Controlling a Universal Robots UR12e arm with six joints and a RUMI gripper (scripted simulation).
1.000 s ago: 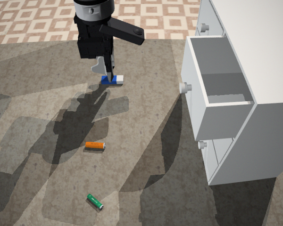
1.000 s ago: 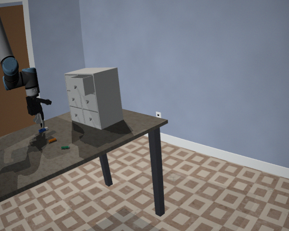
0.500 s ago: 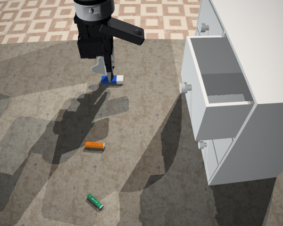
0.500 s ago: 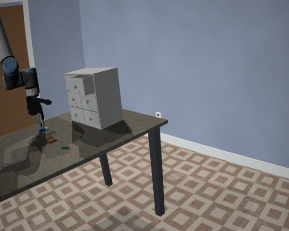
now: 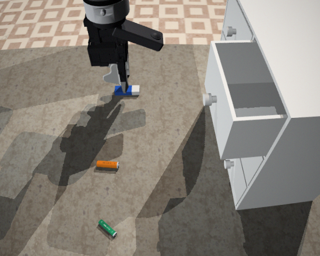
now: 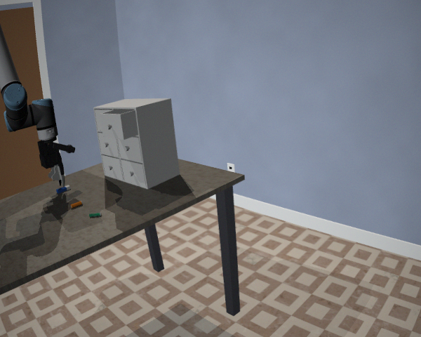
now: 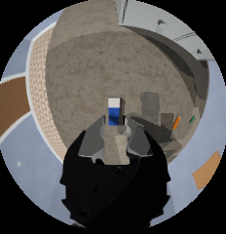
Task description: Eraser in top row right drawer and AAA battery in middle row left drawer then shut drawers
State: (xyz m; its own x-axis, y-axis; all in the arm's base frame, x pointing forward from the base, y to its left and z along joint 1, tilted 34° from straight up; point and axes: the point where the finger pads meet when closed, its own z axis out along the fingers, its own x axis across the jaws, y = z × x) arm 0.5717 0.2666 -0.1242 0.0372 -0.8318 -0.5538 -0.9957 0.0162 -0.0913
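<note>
The chest (image 5: 306,82) (image 6: 158,144) (image 7: 142,14) is standing upright, presenting smooth, matte, pale panels and 2 columns by 3 rows of drawers with round, stubby knobs. Its top-row right drawer (image 5: 247,137) (image 6: 112,123) is projecting well out, exposing a grey box interior; the other 5 drawers are appearing shut.

The eraser (image 5: 135,89) (image 6: 61,190) (image 7: 114,114) is lying flat on the table in front of the chest, well apart from it. It is showing a rectangular block form, a blue sleeve and a white end pointing toward the chest. The gripper (image 5: 124,90) (image 6: 62,184) (image 7: 114,116) is reaching down over the blue part, its fingers standing partly open on either side and not gripping it.

The orange battery (image 5: 106,164) (image 6: 76,204) (image 7: 176,122) is lying in front of the chest, farther toward the chest's right side than the eraser. The green battery (image 5: 107,228) (image 6: 95,215) (image 7: 192,119), slimmer and cylindrical, is lying farther that way still. Both are carrying small printing, too blurred for reading; no brand is showing legibly. Beneath the chest, the table (image 5: 160,154) (image 6: 189,174) (image 7: 84,63) is displaying a mottled, stone-like brown surface.
</note>
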